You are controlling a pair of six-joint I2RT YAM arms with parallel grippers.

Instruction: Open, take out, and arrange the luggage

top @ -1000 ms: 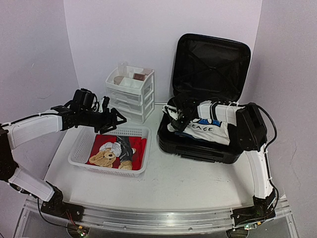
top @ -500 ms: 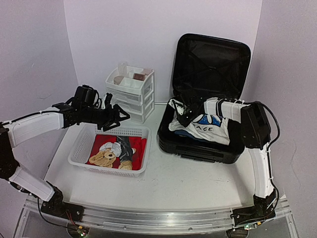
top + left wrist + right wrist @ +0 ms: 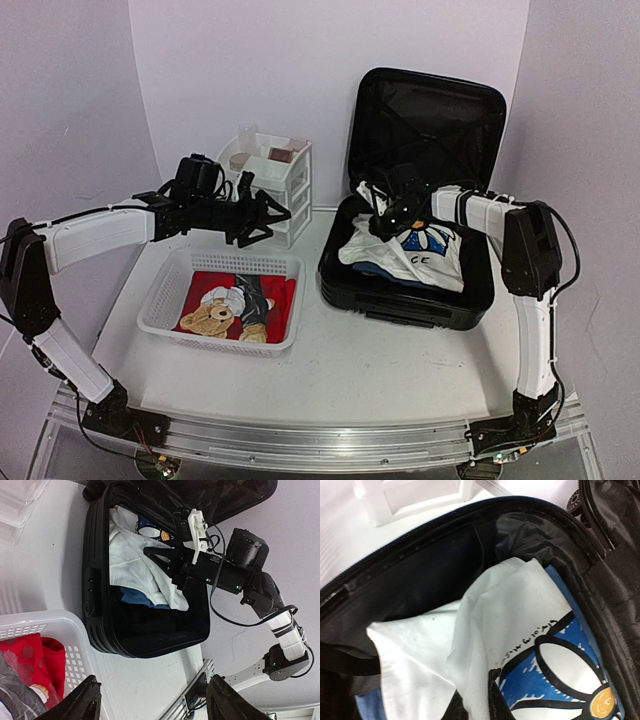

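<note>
black hard-shell luggage (image 3: 400, 292) lies open at 3 o'clock on the tabletop (image 3: 400, 370), its lid upright. the right fingers (image 3: 386, 218) are clamped on a white shirt (image 3: 425, 262) and hold up its 11 o'clock corner. the left fingers (image 3: 264, 216) hang spread above a basket (image 3: 160, 305) at 9 o'clock, beside a drawer unit (image 3: 268, 190) at 11.

left wrist: the left fingers (image 3: 90, 700) stand wide apart at 6 o'clock, with the luggage (image 3: 150, 630) beyond.

right wrist: shirt (image 3: 520, 610) cloth is pinched between the right fingers (image 3: 496, 702) at 6 o'clock.

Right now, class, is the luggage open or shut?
Open. The luggage has its lid raised behind the base; a white printed shirt lies exposed inside.
</note>
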